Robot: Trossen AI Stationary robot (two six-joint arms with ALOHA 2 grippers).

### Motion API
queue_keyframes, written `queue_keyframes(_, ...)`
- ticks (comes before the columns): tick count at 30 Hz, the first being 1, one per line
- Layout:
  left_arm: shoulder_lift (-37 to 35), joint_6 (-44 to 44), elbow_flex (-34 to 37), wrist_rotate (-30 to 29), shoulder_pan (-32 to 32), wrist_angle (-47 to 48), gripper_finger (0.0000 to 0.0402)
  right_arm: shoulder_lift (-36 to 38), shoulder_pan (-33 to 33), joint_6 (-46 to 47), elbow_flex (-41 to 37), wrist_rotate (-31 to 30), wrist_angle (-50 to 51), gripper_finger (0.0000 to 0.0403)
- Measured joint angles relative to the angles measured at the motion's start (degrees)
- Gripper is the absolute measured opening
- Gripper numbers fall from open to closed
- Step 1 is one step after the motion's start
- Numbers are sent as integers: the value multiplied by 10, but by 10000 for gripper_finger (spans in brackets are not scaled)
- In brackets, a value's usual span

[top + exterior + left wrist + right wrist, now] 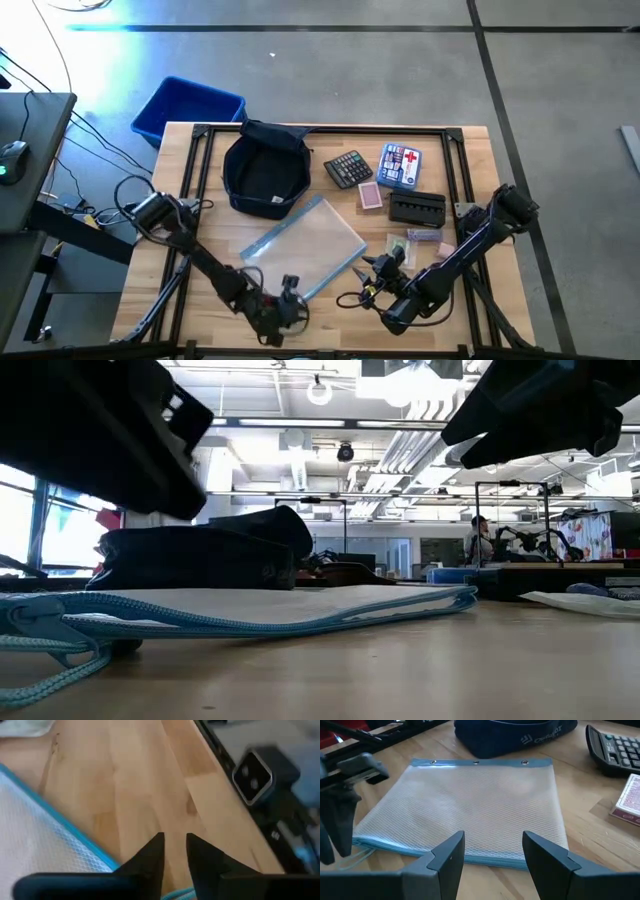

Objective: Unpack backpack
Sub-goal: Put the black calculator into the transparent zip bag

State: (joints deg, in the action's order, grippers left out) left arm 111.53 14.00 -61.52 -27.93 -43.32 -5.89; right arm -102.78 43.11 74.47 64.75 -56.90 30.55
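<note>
With the backpack sitting open at upper centre of the worktop and the mesh pouch already out, both grippers, left and right, hover empty at lower centre, jaws slightly parted; the next reach should probably go to the pouch's zipper edge and cord.

Clear mesh pouch lies flat mid-table, blue zipper edge (cord trailing). Calculator, card deck, first-aid box and black case lie near. Blue bin sits off-table.
</note>
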Motion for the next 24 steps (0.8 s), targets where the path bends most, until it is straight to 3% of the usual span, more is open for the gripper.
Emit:
queue_keyframes(4,50,-5,-84,-91,-10,155,116,0,0,-2,0,0,0,186)
queue_keyframes(7,77,21,-142,-119,-5,249,139,0,0,-2,0,1,0,186)
queue_keyframes(17,101,163,-192,-80,10,350,161,0,0,-2,0,1,0,186)
queue_keyframes(24,101,244,-192,-111,10,450,144,0,0,-2,0,1,0,186)
